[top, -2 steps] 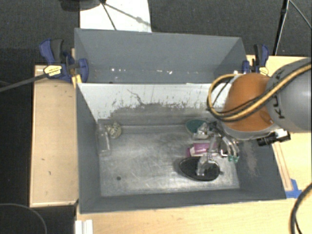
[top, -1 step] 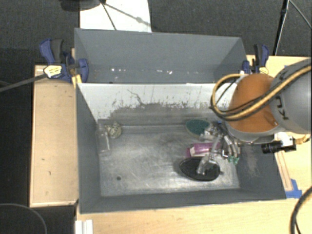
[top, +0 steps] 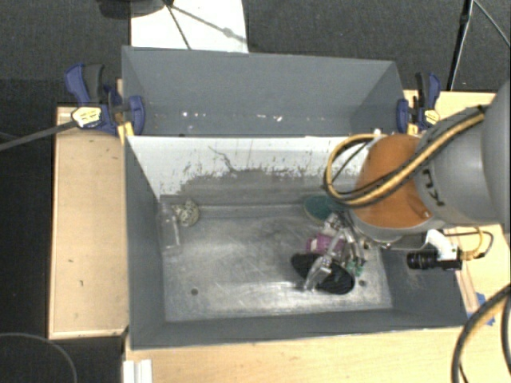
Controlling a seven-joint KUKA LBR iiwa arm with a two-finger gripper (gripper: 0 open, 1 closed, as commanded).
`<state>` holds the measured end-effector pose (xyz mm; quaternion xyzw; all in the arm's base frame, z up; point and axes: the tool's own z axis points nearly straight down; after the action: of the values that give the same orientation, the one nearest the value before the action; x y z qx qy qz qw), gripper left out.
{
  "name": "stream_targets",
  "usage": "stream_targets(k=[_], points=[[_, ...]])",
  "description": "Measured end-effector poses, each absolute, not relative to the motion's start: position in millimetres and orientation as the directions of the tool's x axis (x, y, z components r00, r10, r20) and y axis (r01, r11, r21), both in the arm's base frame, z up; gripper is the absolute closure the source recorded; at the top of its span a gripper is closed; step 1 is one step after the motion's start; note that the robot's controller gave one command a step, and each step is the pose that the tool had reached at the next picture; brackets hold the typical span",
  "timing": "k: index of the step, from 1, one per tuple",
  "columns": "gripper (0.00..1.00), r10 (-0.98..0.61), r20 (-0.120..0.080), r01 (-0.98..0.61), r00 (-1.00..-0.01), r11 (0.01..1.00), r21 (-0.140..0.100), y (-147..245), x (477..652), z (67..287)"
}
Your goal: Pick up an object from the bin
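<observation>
I have the arm in from the right, with the end effector [top: 337, 262] low over the near-right corner of the bin [top: 255, 86], right down at the floor. It sits on a small cluster there. A dark black lump [top: 306, 264], soft-looking and irregular, lies under and on both sides of the tooling, and black shows to its left and again below it. A small purple-pink piece [top: 326, 236] is tucked against the tooling on the upper left, touching or nearly touching the black lump. I can't resolve what it is. Whether the end effector is apart, together or clamped on anything I cannot tell, since the metal parts and the black lump overlap from this angle. So I'm not calling a grasp. A teal rounded thing [top: 317, 207] lies just behind the cluster, at the foot of the back slope, part hidden by the orange wrist cover [top: 391, 186] and its looped cables [top: 351, 170]. Well apart at the far-left end of the floor there is a clear plastic-looking piece [top: 171, 225] with a small round pale bit [top: 188, 211] just beside it. The floor between the two groups is bare scuffed metal.
</observation>
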<state>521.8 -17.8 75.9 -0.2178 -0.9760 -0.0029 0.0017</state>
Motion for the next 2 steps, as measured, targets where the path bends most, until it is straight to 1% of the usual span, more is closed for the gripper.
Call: stream_targets(k=[1, 2], points=[[0.0, 0.513, -0.018, 0.513, -0.858, 0.859, 0.01, -15.2, 506.1, 75.5], [1.0, 0.513, -0.019, 0.513, -0.858, 0.859, 0.011, -15.2, 506.4, 75.9]])
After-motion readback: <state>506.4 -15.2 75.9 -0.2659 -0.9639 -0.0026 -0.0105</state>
